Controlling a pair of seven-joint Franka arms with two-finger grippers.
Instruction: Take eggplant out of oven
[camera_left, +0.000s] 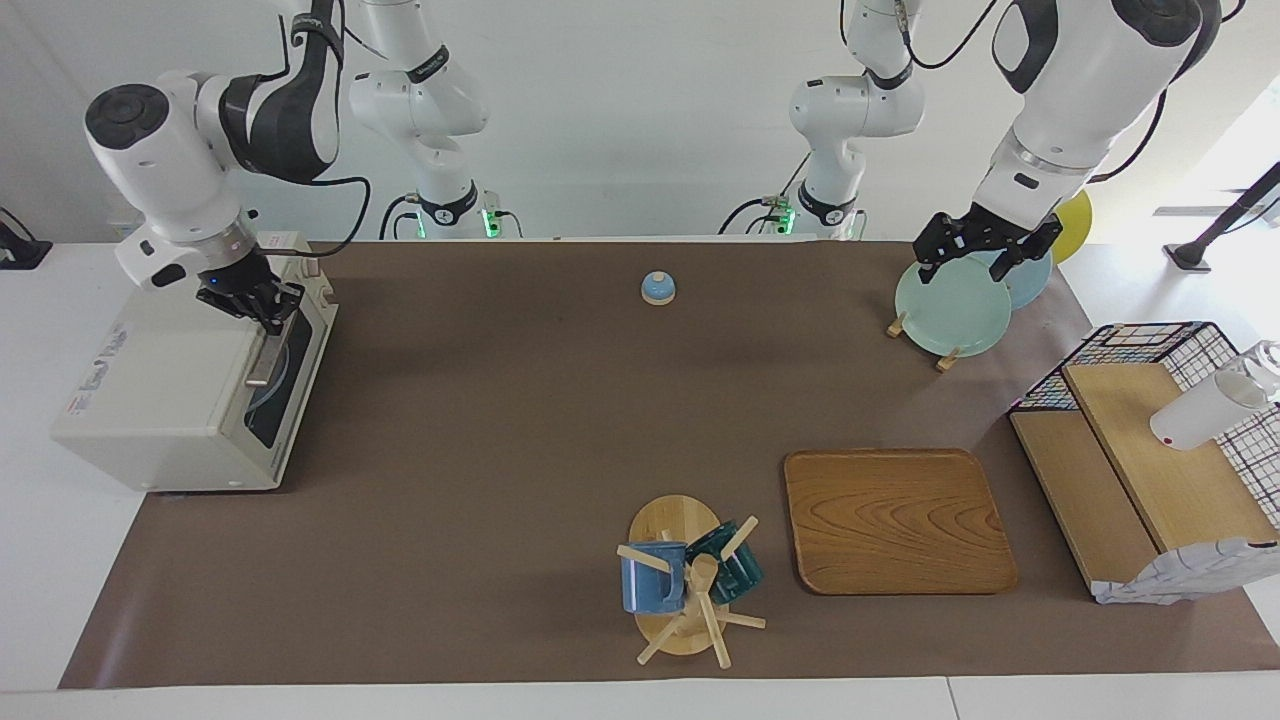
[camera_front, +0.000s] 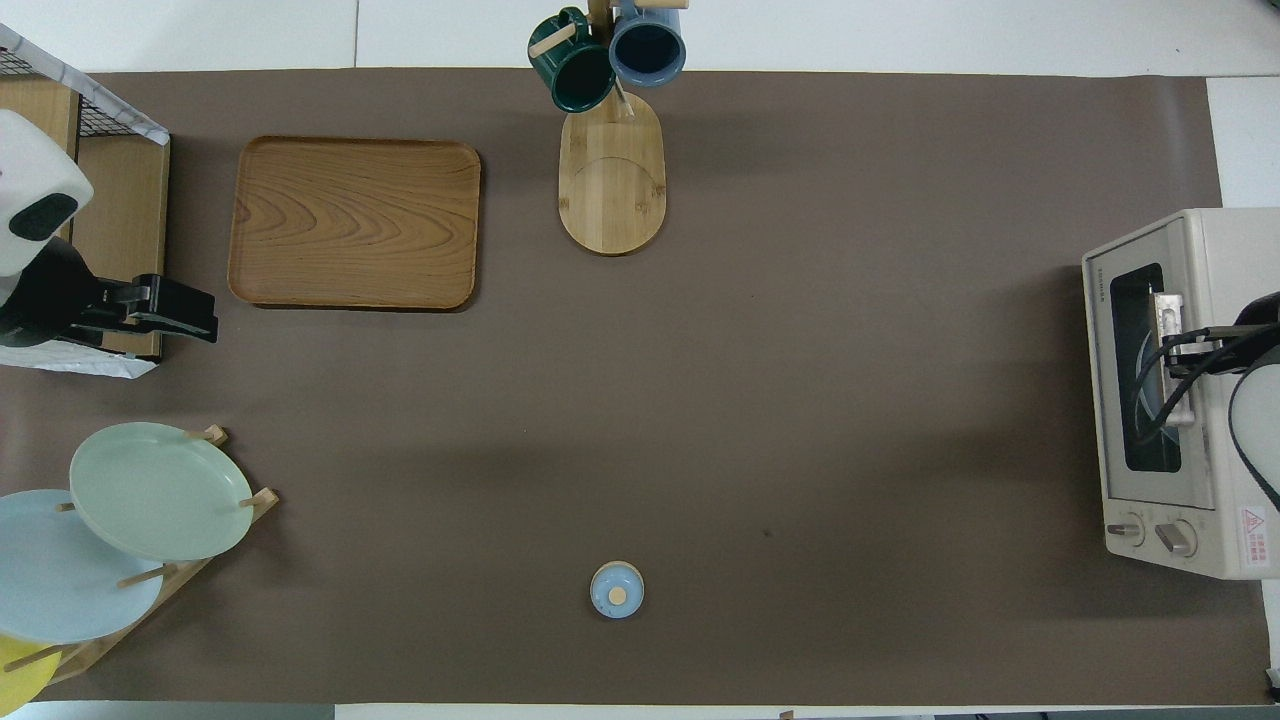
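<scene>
left gripper (camera_left: 985, 255) spread, waiting | right gripper (camera_left: 262, 312) fingers closed

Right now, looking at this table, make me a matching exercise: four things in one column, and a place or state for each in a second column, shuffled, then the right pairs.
Things:
1. right gripper
2. left gripper
3. blue mug
4. oven door

Places or states:
A. hanging on the wooden mug tree
B. closed
C. open, over the green plate
D. shut, at the oven's handle

Pairs: 1-D, 2-C, 3-A, 4-B
</scene>
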